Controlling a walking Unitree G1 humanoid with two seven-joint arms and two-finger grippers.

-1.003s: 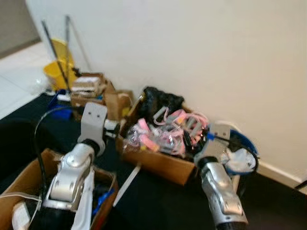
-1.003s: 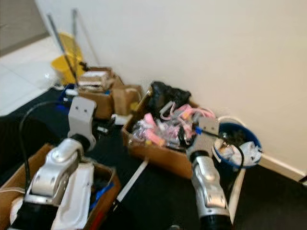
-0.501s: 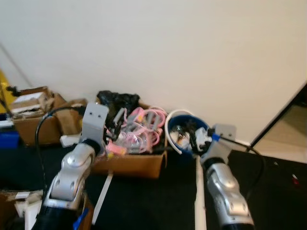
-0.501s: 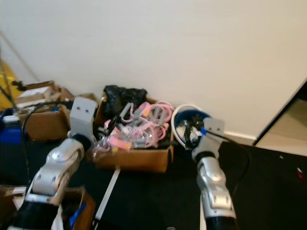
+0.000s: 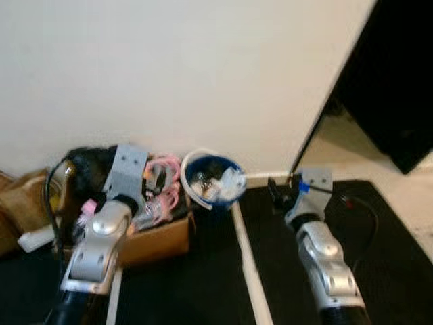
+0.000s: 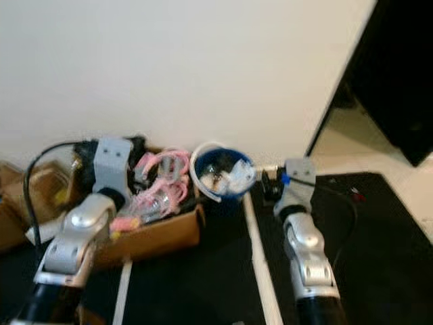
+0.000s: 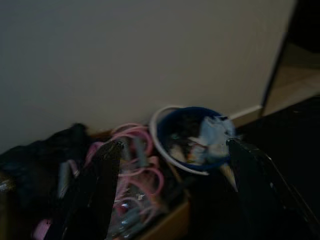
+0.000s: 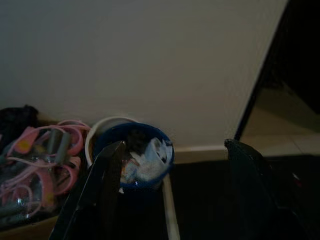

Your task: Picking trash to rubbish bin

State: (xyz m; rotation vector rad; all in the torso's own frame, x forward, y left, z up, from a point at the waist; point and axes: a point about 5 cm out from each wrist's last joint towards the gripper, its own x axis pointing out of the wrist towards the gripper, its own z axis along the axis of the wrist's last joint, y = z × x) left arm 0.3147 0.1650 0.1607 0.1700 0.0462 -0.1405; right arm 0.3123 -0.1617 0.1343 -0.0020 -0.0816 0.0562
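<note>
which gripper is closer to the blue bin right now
Hard to call, roughly even. The left gripper hangs over the cardboard box on the blue bin's left; the right gripper is just right of it, above the black mat. Both are open and empty.

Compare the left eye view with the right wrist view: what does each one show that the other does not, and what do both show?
The left eye view alone has both silver arms, the left arm and the right arm. The right wrist view alone looks along the right gripper, its two black fingers apart with nothing between them. Both have the blue bin holding white trash, the cardboard box of pink items, and the wall.
</note>
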